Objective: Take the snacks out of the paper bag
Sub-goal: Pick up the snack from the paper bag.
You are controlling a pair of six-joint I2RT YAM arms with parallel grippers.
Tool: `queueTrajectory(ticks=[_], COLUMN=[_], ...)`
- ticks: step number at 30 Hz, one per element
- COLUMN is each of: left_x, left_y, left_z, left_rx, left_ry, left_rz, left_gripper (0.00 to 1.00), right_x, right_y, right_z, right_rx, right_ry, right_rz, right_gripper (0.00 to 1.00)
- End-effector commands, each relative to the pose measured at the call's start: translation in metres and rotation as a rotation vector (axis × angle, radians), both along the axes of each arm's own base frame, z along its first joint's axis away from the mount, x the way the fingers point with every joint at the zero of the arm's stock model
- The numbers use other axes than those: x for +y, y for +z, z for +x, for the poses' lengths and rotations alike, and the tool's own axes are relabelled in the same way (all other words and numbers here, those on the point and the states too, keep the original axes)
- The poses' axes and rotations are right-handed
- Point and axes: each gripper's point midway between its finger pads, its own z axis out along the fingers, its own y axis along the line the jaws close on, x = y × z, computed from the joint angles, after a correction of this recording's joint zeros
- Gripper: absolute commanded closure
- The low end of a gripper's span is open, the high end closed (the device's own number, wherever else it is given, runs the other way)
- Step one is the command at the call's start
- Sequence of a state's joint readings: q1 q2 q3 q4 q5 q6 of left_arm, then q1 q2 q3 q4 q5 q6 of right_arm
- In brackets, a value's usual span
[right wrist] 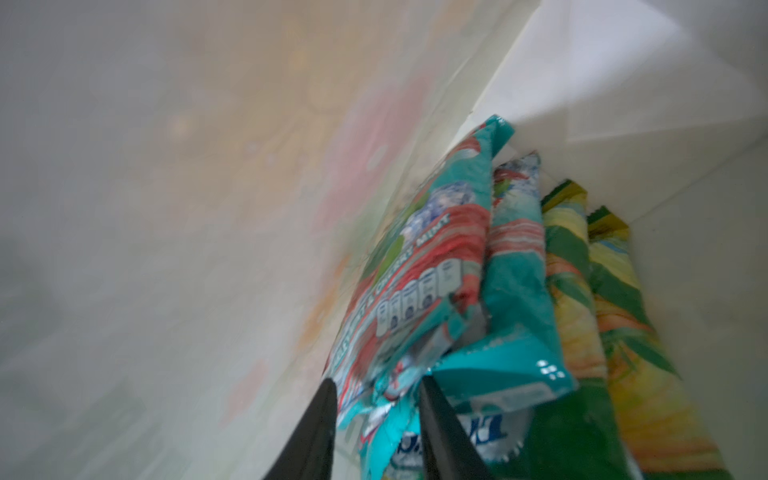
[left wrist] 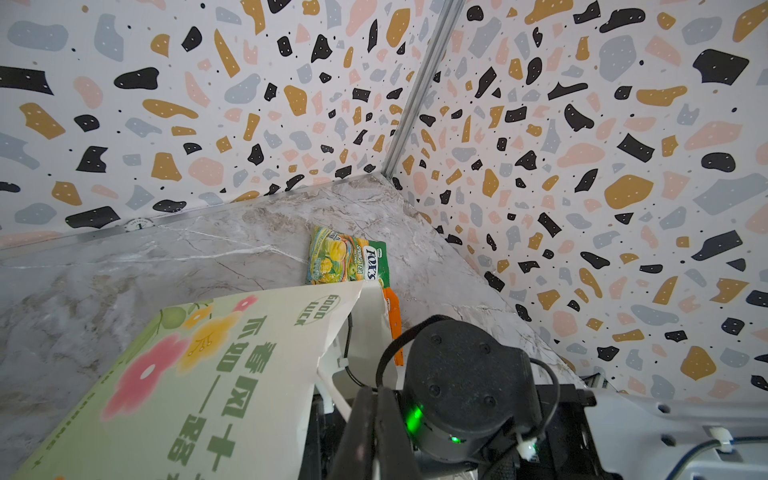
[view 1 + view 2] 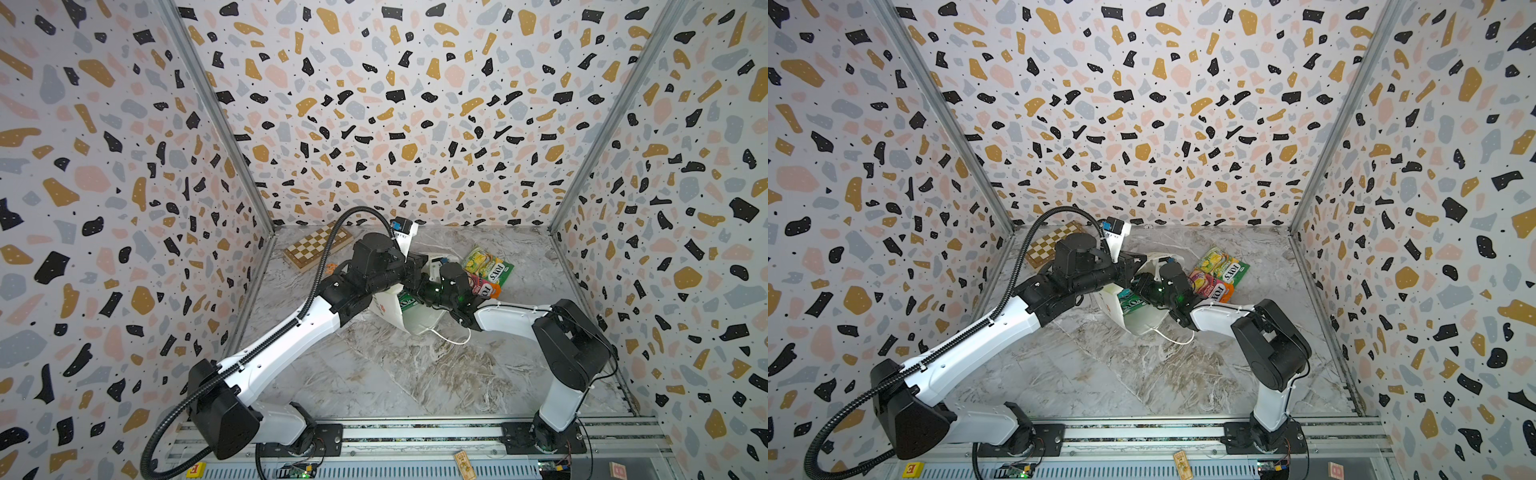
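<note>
Right wrist view, somewhat blurred: the right hand is deep inside the paper bag. Its two black fingers stand partly apart on either side of the crumpled end of a teal packet. Whether they are pinching it, I cannot tell. Just beside that packet, stacked on edge against the bag's inner wall, stand a second teal packet and a green-yellow pair.

From the left wrist, the left hand has its fingers pressed together on the bag's white rim, and the flower-printed side rises next to it. Past the paper's edge, a loose green-yellow packet marked FOX'S lies flat on the marbled bench. An orange-red packet is partly hidden behind the paper.

In both top views the paper bag lies tipped over mid-bench, between the two arms. A green wrapper shows in its mouth, and a thin cord handle trails on the bench toward the front. The loose green-yellow packet and the orange-red packet lie touching each other, just beside the bag on the robot's right. A wooden chessboard sits near the back left corner, well apart from them.
</note>
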State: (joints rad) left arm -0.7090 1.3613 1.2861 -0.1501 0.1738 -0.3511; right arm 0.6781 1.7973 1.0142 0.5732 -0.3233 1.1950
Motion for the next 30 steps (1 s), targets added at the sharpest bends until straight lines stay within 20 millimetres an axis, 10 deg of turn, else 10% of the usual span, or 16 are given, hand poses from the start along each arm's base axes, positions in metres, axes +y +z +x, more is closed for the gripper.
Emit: queueTrajectory(ticks=[1,10,14,30], left_x=[-0.002,-0.001,0.0,0.015], left_y=[0.023,0.024,0.023,0.003], left_z=[-0.007,-0.008,-0.007,0.002], left_rx=[-0.07,-0.074,-0.075,-0.063], left_ry=[-0.03,-0.03,-0.022,0.07], left_rz=[-0.044,-0.041,-0.032,0.039], left_gripper=[1.0,1.0,1.0,1.0], right_x=[-0.005,0.002,0.004,-0.03], right_y=[-0.005,-0.024,-0.02,0.029], right_z=[0.017,0.024,0.022,-0.019], right_rx=[0.003,0.024,-0.006,-0.193], right_ry=[-0.059,-0.053,-0.031,0.01], right_rz=[-0.066,-0.108,-0.113,-0.144], right_gripper=[0.61,0.72,0.99,1.0])
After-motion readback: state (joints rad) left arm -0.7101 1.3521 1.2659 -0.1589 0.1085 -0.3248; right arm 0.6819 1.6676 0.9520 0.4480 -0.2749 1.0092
